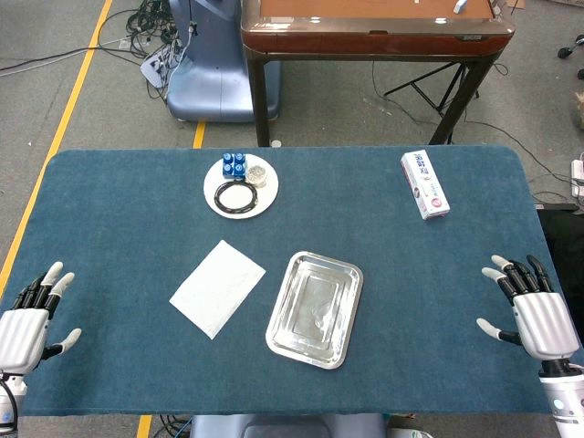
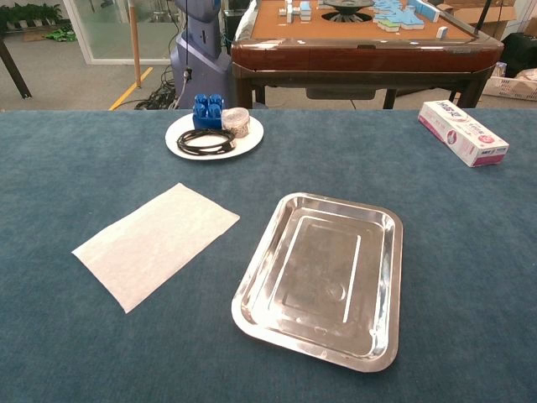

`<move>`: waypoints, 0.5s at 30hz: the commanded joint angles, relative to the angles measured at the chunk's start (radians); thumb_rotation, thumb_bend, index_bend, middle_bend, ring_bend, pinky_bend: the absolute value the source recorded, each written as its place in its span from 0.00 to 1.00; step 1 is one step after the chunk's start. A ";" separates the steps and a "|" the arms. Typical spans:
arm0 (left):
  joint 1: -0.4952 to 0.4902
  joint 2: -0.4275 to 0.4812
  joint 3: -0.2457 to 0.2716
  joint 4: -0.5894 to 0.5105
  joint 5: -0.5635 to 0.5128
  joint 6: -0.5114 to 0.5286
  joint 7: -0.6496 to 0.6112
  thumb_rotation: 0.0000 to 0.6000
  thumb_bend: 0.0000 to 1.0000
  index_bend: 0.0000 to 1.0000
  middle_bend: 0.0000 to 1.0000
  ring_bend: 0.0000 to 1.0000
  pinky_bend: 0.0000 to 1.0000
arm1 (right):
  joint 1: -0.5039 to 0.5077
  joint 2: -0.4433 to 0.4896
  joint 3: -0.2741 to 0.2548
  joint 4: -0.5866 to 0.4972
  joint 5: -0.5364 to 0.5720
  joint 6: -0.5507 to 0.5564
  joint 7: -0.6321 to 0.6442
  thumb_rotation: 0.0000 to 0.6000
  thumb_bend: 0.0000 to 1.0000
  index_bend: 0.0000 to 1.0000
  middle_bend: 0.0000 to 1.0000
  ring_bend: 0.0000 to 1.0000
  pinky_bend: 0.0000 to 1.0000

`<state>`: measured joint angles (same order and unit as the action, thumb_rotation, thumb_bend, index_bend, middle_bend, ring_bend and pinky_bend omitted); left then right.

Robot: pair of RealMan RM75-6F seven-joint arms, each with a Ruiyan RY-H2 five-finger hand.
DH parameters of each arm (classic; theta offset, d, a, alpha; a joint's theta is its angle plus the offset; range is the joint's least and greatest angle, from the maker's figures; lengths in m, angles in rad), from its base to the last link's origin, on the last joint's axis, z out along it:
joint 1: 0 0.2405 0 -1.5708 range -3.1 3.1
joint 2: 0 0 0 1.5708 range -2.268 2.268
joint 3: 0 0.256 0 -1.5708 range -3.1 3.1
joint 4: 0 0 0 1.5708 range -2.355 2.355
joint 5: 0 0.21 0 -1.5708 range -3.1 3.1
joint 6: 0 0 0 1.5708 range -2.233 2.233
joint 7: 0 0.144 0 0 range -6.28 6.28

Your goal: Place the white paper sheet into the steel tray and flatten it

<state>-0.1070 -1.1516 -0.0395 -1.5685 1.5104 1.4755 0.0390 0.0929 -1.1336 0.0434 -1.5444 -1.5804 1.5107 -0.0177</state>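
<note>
White paper sheet (image 1: pixel 217 287) (image 2: pixel 157 243) lies flat on the blue table cloth (image 1: pixel 119 210) (image 2: pixel 67 159), turned diagonal, just left of the steel tray (image 1: pixel 315 309) (image 2: pixel 323 277), not touching it. Tray holds nothing, sits near table centre, also slightly rotated, shiny base showing reflections.

Left hand (image 1: pixel 29 319) hangs at the table's near left edge, fingers spread, holding nothing, well apart from the sheet. Right hand (image 1: pixel 532 310) at the near right edge, fingers spread too, nothing in it, well apart from the tray. Neither hand shows in the chest view.

Behind sheet and tray, a white round plate (image 1: pixel 241 186) (image 2: pixel 214 134) with a black cable coil (image 1: pixel 235 195) (image 2: pixel 205 142), a blue block-like item (image 1: pixel 234 165) (image 2: pixel 207 111) and a small roll of tape on it. Far right of the table, a white-and-pink box (image 1: pixel 424 183) (image 2: pixel 462 132) lying flat.

Beyond the table: a brown wooden table (image 1: pixel 374 32) (image 2: pixel 361 46) with dark legs, a blue-grey machine base (image 1: pixel 205 64) (image 2: pixel 199 38), cables on the grey floor, yellow floor line (image 1: pixel 78 87).
</note>
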 commanded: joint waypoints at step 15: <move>-0.018 0.033 -0.002 -0.012 0.049 0.012 -0.105 1.00 0.20 0.09 0.10 0.00 0.15 | 0.017 0.001 0.006 0.007 0.015 -0.031 0.046 1.00 0.00 0.29 0.20 0.14 0.01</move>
<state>-0.1211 -1.1243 -0.0390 -1.5750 1.5536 1.4840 -0.0604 0.1094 -1.1324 0.0498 -1.5372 -1.5659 1.4803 0.0274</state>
